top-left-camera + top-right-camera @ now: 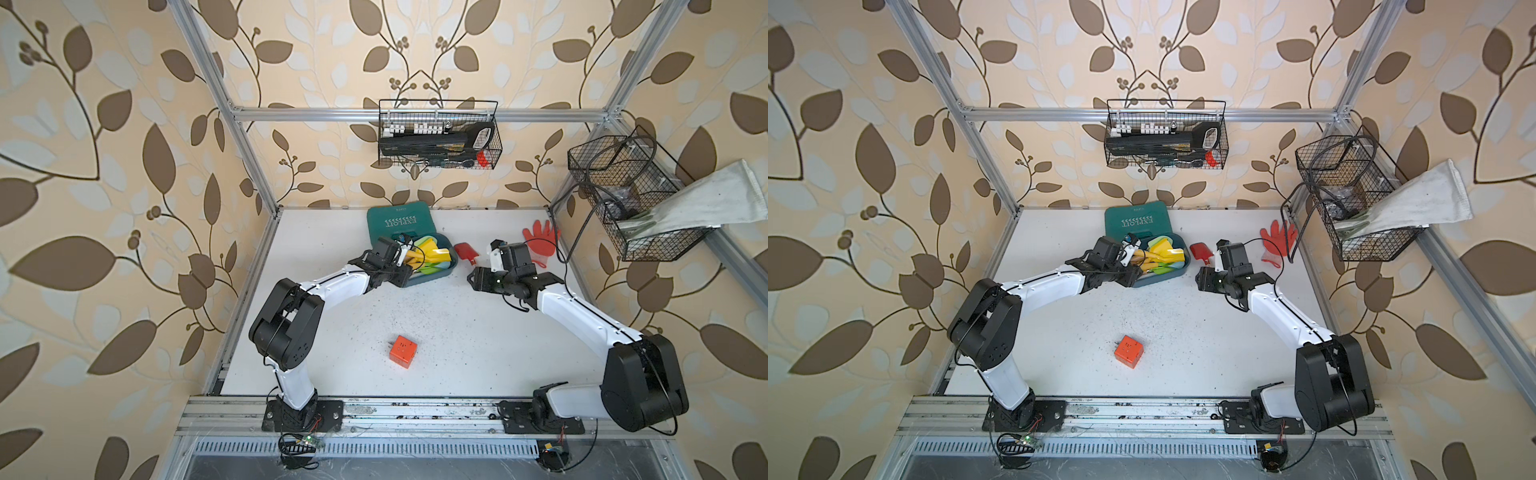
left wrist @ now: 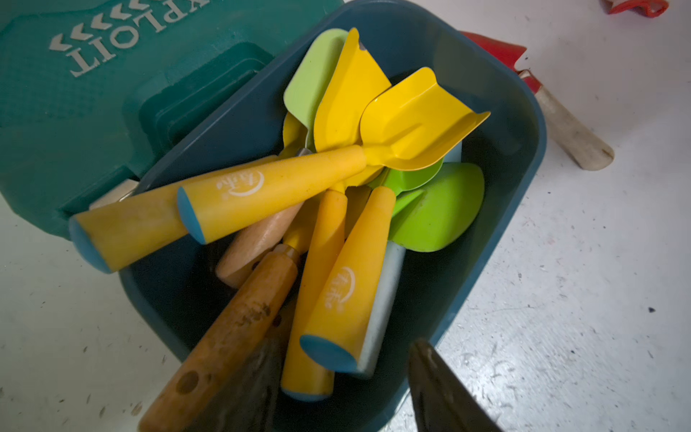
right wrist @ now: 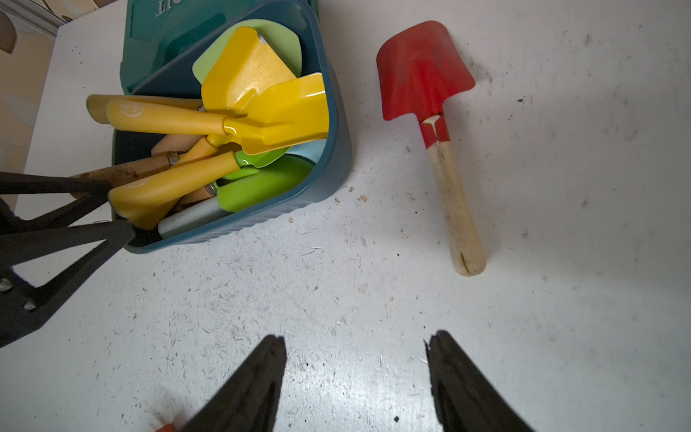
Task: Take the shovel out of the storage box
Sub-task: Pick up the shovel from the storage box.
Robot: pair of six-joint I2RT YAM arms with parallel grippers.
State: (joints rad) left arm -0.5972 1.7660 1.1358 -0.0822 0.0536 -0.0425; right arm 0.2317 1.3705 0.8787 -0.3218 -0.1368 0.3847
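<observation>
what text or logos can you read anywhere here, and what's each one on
"EXPLOIT", beside a row of chevrons: on the green tool case.
White logo on two yellow shovel handles: stylised characters, not readable.
Marks on the orange cube: too small to read.

Both top views look steeply down from high over the whole table (image 1: 374,299). The wrist cameras sit close, apparently angled downward, sharing the storage box (image 2: 418,41).
</observation>
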